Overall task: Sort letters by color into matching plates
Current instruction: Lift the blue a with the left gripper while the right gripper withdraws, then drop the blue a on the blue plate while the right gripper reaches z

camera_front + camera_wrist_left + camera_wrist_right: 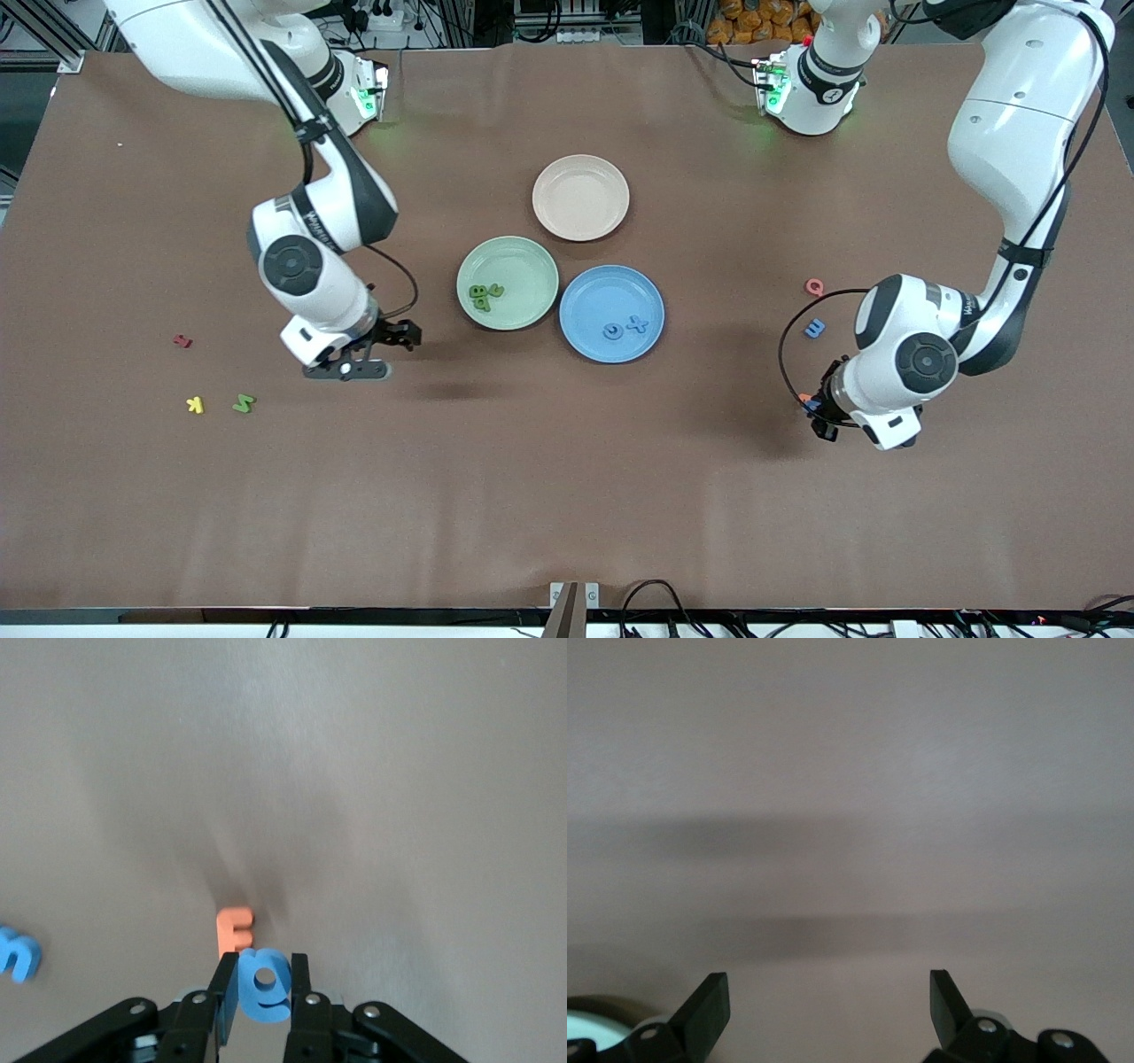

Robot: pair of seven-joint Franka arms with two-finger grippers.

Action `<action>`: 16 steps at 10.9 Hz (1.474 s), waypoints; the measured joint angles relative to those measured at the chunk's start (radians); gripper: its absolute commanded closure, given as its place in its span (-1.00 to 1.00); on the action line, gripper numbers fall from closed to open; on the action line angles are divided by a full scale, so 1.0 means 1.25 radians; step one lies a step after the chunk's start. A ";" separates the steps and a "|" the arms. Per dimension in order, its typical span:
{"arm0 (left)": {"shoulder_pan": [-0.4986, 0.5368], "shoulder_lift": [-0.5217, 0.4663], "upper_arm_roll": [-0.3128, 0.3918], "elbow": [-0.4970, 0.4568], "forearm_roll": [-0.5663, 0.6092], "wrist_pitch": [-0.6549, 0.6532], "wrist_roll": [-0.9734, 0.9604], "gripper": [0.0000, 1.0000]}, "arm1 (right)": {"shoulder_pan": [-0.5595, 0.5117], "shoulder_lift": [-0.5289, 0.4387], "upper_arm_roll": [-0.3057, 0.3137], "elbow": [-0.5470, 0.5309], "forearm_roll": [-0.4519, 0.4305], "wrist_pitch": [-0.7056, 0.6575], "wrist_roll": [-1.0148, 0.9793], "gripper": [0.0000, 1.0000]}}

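My left gripper (pixel 263 966) is shut on a blue letter (pixel 266 988), low over the table toward the left arm's end (pixel 813 409). Another blue letter (pixel 814 328) lies close by on the table (pixel 18 955). The mint green plate (pixel 523 264) holds dark green letters (pixel 485 295). Beside it, the blue plate (pixel 602 291) holds two blue letters (pixel 625 328). One green letter (pixel 244 403) lies toward the right arm's end. My right gripper (pixel 376 353) hangs open and empty (pixel 828 981) over bare table beside the green plate.
An orange letter (pixel 235 930) lies just under the left gripper's fingers. A pink-red letter (pixel 814 286) sits farther from the front camera than the loose blue one. A beige plate (pixel 580 197), a yellow letter (pixel 195 405) and a red letter (pixel 182 340) are also on the table.
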 measured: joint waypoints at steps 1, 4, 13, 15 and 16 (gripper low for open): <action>-0.014 -0.007 0.000 0.000 0.000 -0.014 0.000 1.00 | -0.022 0.000 -0.010 0.006 0.000 -0.002 -0.036 -1.00; -0.054 -0.022 -0.003 0.001 0.000 -0.051 -0.014 1.00 | -0.084 0.000 -0.041 0.019 0.000 -0.003 -0.129 -1.00; -0.143 -0.026 -0.068 0.000 -0.001 -0.095 -0.127 1.00 | -0.176 0.078 -0.112 0.104 0.000 -0.001 -0.219 -1.00; -0.190 -0.026 -0.070 -0.001 -0.001 -0.095 -0.167 1.00 | -0.201 0.103 -0.112 0.127 0.000 -0.001 -0.237 -1.00; -0.217 -0.026 -0.071 -0.001 -0.002 -0.095 -0.189 1.00 | -0.213 0.117 -0.112 0.139 0.001 0.003 -0.244 -1.00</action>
